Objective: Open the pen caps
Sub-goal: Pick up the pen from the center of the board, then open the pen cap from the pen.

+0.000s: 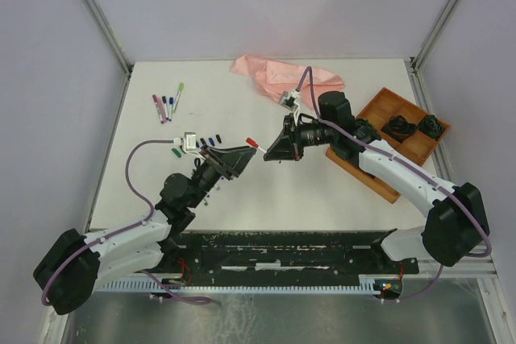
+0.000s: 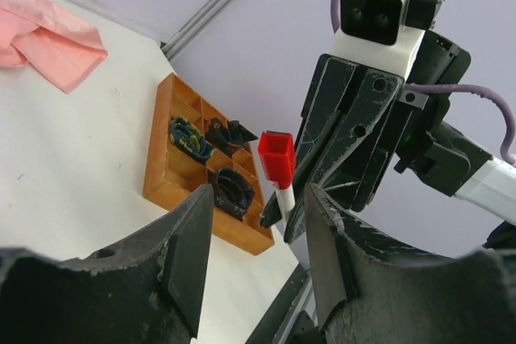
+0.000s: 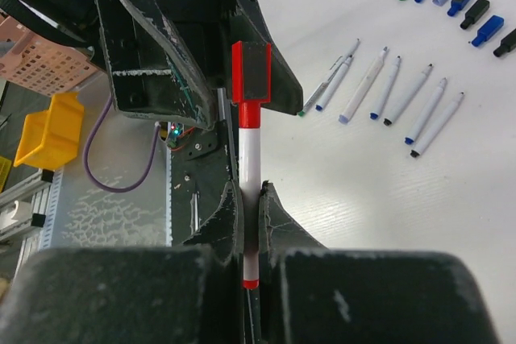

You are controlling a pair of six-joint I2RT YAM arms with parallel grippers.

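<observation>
Right wrist view gives you the count: your right claw is clenched on a white pen barrel whose red cap is on, straight ahead of its fingertips. Beyond it and off to one side, several bare pens lie near a row of loose caps, so most of the job looks done. Your left claw stands released, jaws apart, with the red cap just ahead between them. Both claws meet above bare tabletop. The wooden tray sits behind the right claw, well apart, so pulling straight back looks unobstructed.
</observation>
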